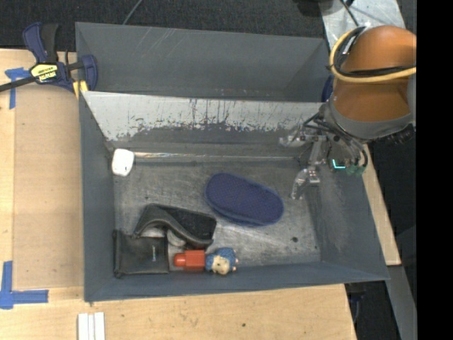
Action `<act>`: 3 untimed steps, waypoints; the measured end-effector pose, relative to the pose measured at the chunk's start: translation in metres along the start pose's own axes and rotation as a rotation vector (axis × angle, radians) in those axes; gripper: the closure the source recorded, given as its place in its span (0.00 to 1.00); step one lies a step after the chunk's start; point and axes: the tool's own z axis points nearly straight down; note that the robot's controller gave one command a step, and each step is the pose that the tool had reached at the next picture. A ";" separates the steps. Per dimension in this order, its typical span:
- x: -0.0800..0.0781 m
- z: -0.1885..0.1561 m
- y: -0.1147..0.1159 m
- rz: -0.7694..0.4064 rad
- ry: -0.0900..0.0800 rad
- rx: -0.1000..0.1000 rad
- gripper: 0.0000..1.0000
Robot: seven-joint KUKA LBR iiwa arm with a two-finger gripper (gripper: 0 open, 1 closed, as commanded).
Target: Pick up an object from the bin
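The blue oval pad [244, 199] lies flat near the middle of the bin [212, 66] floor, apart from everything else. It is the thing nearest the gripper [302, 184], so I judge it the likeliest pick. The gripper hangs just right of the pad, over bare floor near the bin's right wall. Nothing shows in it, and I cannot tell whether it is spread or pressed together. The step in hand looks like the approach, with no grasp made yet. The next move would call for shifting left over the pad, lowering, and closing across its narrower width or on an edge, since it sits low and soft-looking. Below and left of the pad lies a black heap [175, 225] with a red block [189, 260] and a small doll head [223, 261] beside it. A white cube [122, 162] sits well to the pad's left.
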 end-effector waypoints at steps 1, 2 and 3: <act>-0.009 0.125 0.069 0.087 -0.014 0.003 0.00; 0.014 0.110 0.089 0.457 -0.006 -0.001 0.00; 0.001 0.110 0.113 0.630 -0.008 -0.002 0.00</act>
